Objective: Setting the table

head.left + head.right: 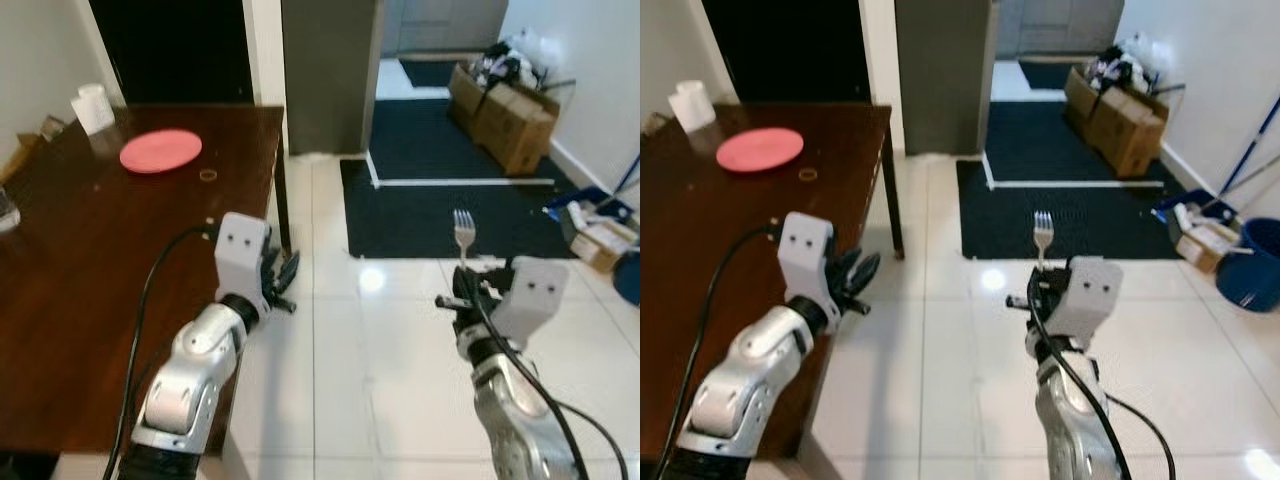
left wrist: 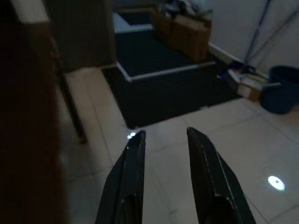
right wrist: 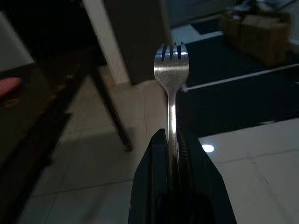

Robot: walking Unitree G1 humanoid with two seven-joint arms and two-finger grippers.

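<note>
I held a silver fork (image 3: 171,79) upright in my right pincer (image 1: 468,295), at the lower right of the left eye frame, above pale floor tiles (image 1: 400,330). In the right wrist view the two black fingers (image 3: 154,186) were pressed together on the fork's handle, and its tines pointed up toward a black rug (image 1: 440,205) that lay across the middle of the head views.

My left pincer (image 1: 282,283) hung at lower centre-left of the left eye frame, just past the right edge of the dark wooden table (image 1: 80,290). In the left wrist view its fingers (image 2: 132,177) stood apart with nothing between them, over the tiles and the rug's edge.

A pink plate (image 1: 161,150) lay on the table at the upper left of the left eye frame, well apart from both pincers. A small ring-shaped thing (image 1: 208,175) sat just beside the plate on the wood, too small to identify. A white paper roll (image 1: 93,108) stood near the table's far left edge, by the wall.

Cardboard boxes (image 1: 510,120) stood at the upper right of the frame, beside the rug against the wall. A blue bucket (image 1: 1248,265) sat at the right edge of the right eye frame, with more clutter next to it on the floor.
</note>
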